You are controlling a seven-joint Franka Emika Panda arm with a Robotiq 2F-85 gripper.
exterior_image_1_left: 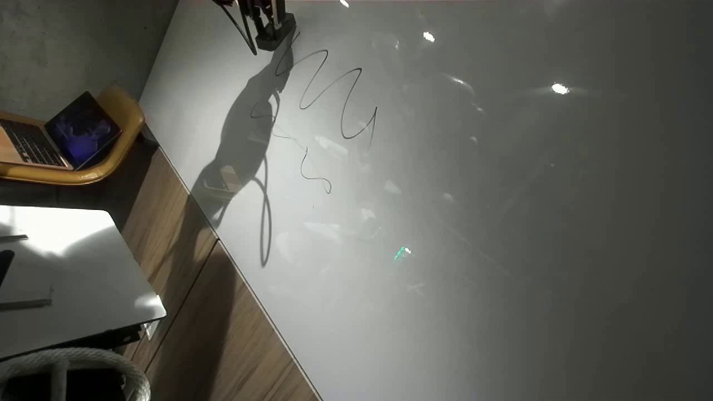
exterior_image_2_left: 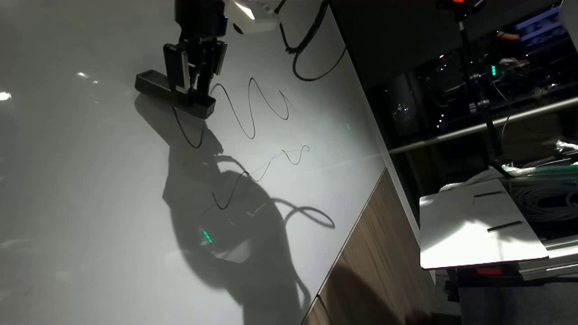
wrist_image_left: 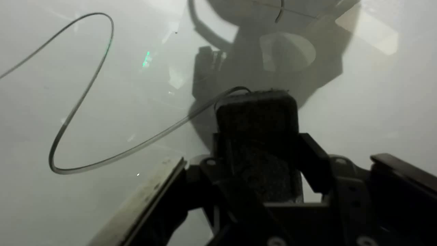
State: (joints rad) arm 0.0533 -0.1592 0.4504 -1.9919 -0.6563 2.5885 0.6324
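My gripper (wrist_image_left: 257, 147) is shut on a dark block-shaped eraser (wrist_image_left: 257, 112), holding it across its sides. The eraser also shows in both exterior views (exterior_image_1_left: 276, 38) (exterior_image_2_left: 156, 85), against a large whiteboard (exterior_image_2_left: 90, 180). It meets or nearly meets its shadow; I cannot tell whether it presses on the board. A dark wavy line (exterior_image_2_left: 253, 113) runs up to the eraser and passes by or under its end. The line shows in the wrist view (wrist_image_left: 82, 95) too. A fainter, broken squiggle (exterior_image_2_left: 295, 159) lies apart from the eraser, partly in the arm's shadow.
Wood panels (exterior_image_1_left: 195, 301) border the whiteboard. A laptop (exterior_image_1_left: 83, 131) sits on a yellow chair (exterior_image_1_left: 83, 177). A white-topped table (exterior_image_2_left: 478, 225) stands beside the board. A black cable (exterior_image_2_left: 311, 31) hangs from the arm. A dark stand (exterior_image_2_left: 483, 104) rises behind the table.
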